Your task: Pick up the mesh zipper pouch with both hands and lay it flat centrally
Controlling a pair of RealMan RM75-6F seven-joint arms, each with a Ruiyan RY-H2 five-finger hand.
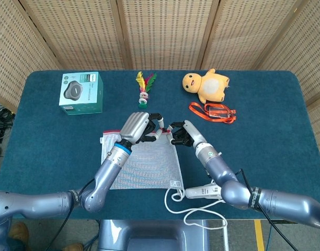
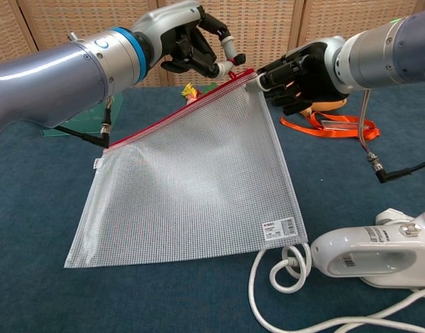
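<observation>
The mesh zipper pouch (image 1: pixel 144 168) is clear white mesh with a red zipper edge. One top corner is raised while its lower edge rests on the blue table (image 1: pixel 264 146). My left hand (image 1: pixel 141 127) pinches the red zipper pull at the raised corner. My right hand (image 1: pixel 183 135) grips the same corner from the other side. In the chest view the pouch (image 2: pixel 192 180) hangs as a slanted sheet from my left hand (image 2: pixel 195 45) and right hand (image 2: pixel 299 69), which almost touch.
A white handheld device (image 2: pixel 379 253) with a looped cable (image 2: pixel 289 272) lies next to the pouch's near right corner. At the back are a teal box (image 1: pixel 81 92), a feather shuttlecock (image 1: pixel 144 89), a yellow plush duck (image 1: pixel 209 85) and an orange lanyard (image 1: pixel 212 111).
</observation>
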